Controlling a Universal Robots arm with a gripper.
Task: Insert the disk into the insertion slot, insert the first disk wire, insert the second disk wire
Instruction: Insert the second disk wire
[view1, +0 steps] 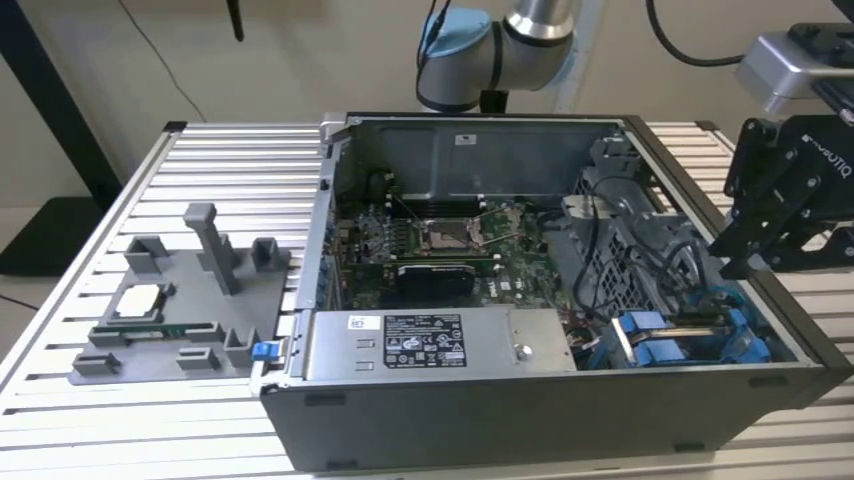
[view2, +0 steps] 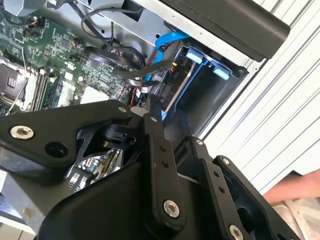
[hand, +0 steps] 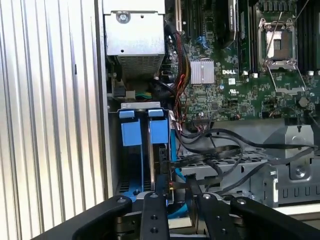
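Note:
The disk (view2: 181, 86) sits in its blue carrier frame (hand: 159, 131) inside the insertion slot (view1: 674, 348), at the case's near corner on the exterior view's right. Black wire connectors (view2: 166, 84) rest against the disk's end, with a blue cable (view2: 167, 41) curving above them. I cannot tell how deep they are seated. My black gripper (view1: 767, 262) hangs over the case's wall on the exterior view's right, just above that corner. In the first wrist view the gripper (hand: 178, 186) is open by a narrow gap, its fingers (hand: 154, 212) straddling the wires beside the carrier and holding nothing.
The open computer case (view1: 534, 410) lies on a slatted metal table (view1: 120, 420). Inside are the motherboard (view1: 441, 245), a silver power-supply box (view1: 434, 343), a perforated cage (hand: 280, 175) and loose black cables (hand: 220, 150). A grey fixture plate (view1: 174, 300) lies beside the case. A hand (view2: 295, 190) shows near the table.

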